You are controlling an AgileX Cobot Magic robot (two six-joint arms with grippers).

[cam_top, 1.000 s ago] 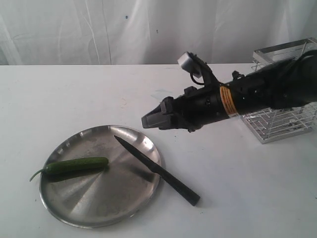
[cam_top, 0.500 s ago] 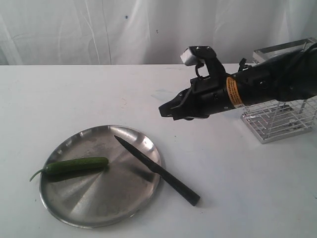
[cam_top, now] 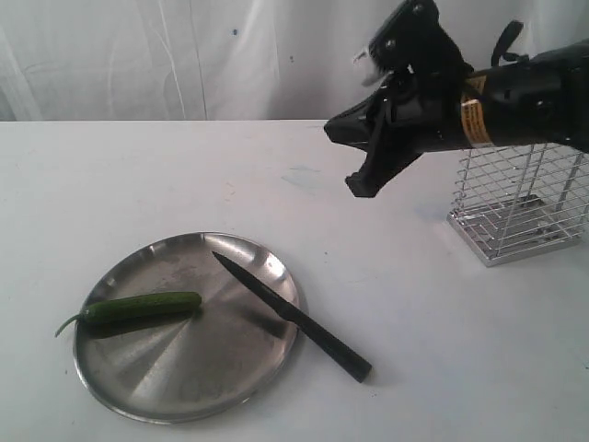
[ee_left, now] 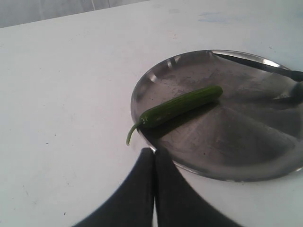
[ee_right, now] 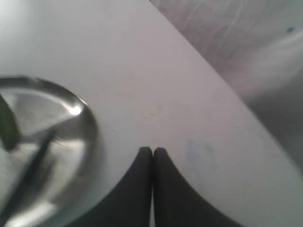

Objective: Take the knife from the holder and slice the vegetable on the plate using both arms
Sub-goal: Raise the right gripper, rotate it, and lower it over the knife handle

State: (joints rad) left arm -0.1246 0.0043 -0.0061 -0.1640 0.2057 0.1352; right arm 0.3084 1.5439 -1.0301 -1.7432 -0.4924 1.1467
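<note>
The dark green vegetable lies on the left of the steel plate. The black knife lies flat, its blade on the plate and its handle on the table to the right. My right gripper hangs high above the table, left of the wire holder. In its wrist view the right gripper is shut on nothing, with the plate and the knife blurred below. My left gripper is shut and empty, its tips by the plate's rim near the vegetable. The exterior view does not show it.
A white table carries everything, and a white curtain hangs behind it. The holder stands at the table's right side with nothing visible inside it. The knife tip shows at the plate's far side in the left wrist view.
The right gripper went from open to shut and rose, drawing back toward the holder and turning more level. The knife, vegetable and plate have not moved.
</note>
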